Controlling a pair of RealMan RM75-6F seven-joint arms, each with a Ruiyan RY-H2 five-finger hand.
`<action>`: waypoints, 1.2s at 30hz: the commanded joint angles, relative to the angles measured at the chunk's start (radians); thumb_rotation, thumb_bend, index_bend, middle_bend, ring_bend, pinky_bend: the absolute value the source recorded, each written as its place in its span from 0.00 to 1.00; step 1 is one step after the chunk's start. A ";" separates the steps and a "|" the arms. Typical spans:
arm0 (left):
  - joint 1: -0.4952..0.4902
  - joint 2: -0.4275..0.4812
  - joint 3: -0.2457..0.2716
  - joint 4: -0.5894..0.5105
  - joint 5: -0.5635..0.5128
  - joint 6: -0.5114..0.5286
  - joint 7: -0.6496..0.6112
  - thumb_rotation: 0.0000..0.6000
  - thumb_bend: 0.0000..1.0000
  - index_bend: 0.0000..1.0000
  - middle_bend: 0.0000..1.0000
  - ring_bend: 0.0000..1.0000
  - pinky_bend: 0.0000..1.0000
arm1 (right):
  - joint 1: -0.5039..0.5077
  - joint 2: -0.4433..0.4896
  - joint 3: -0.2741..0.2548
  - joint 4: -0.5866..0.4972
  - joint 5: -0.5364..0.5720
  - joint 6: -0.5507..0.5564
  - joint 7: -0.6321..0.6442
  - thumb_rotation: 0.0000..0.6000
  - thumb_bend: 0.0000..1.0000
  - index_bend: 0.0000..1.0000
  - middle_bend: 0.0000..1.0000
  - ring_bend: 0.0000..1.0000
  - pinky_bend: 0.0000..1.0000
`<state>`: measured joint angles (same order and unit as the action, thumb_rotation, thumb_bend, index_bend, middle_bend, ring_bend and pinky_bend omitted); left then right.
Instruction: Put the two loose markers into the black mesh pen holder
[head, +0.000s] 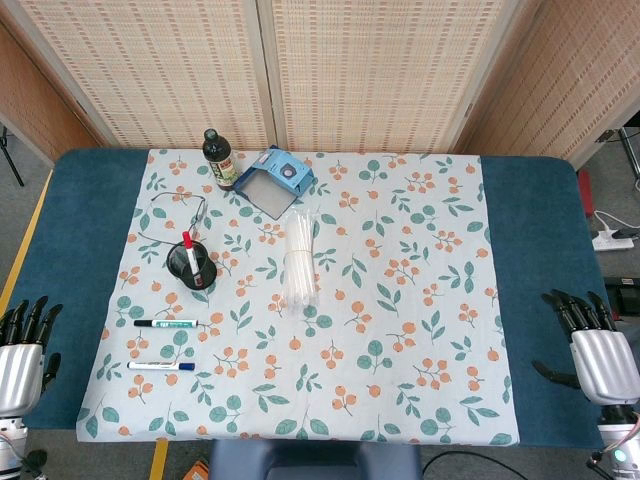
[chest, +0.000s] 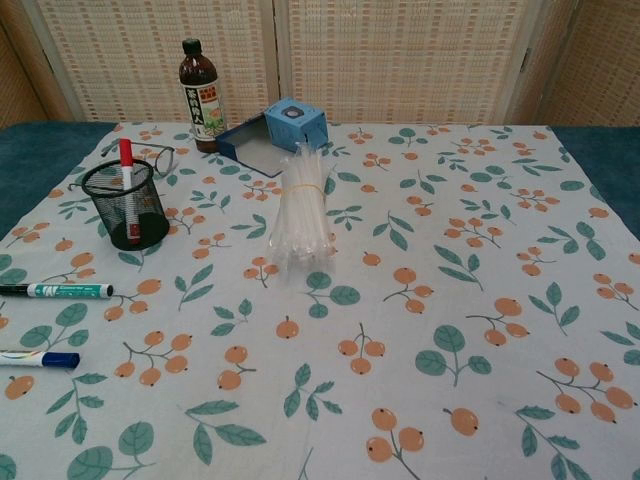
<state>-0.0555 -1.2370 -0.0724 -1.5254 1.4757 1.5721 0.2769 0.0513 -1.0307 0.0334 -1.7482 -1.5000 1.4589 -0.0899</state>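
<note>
A black mesh pen holder (head: 192, 267) (chest: 127, 205) stands at the left of the patterned cloth with a red-capped marker upright inside it. Two loose markers lie flat in front of it: a green-labelled marker (head: 166, 323) (chest: 55, 291) and, nearer the front edge, a blue-capped marker (head: 160, 366) (chest: 38, 358). My left hand (head: 22, 350) hovers off the cloth at the table's left edge, fingers apart and holding nothing. My right hand (head: 592, 347) hovers at the right edge, also with fingers spread and empty. Neither hand shows in the chest view.
A dark bottle (head: 219, 160) (chest: 199, 96), a blue box with its lid open (head: 277, 178) (chest: 280, 129) and a pair of glasses (head: 172, 210) (chest: 150, 156) sit at the back left. A bundle of clear straws (head: 300, 262) (chest: 303, 210) lies mid-cloth.
</note>
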 joint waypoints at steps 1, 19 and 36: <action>0.001 0.000 0.000 -0.001 0.002 0.003 0.001 1.00 0.34 0.16 0.04 0.00 0.11 | 0.000 0.000 -0.001 -0.001 -0.002 0.001 0.000 1.00 0.00 0.16 0.11 0.14 0.00; 0.004 0.004 0.001 -0.007 0.008 0.012 0.003 1.00 0.34 0.16 0.04 0.00 0.11 | -0.002 0.002 0.000 -0.001 -0.003 0.004 0.002 1.00 0.00 0.16 0.11 0.14 0.00; -0.016 -0.054 0.112 -0.208 0.167 -0.060 0.074 1.00 0.34 0.15 0.07 0.00 0.12 | 0.001 0.002 -0.003 -0.004 -0.010 -0.002 0.005 1.00 0.00 0.16 0.11 0.14 0.00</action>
<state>-0.0600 -1.2548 0.0076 -1.6888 1.5992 1.5388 0.2935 0.0527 -1.0286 0.0302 -1.7524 -1.5103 1.4569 -0.0848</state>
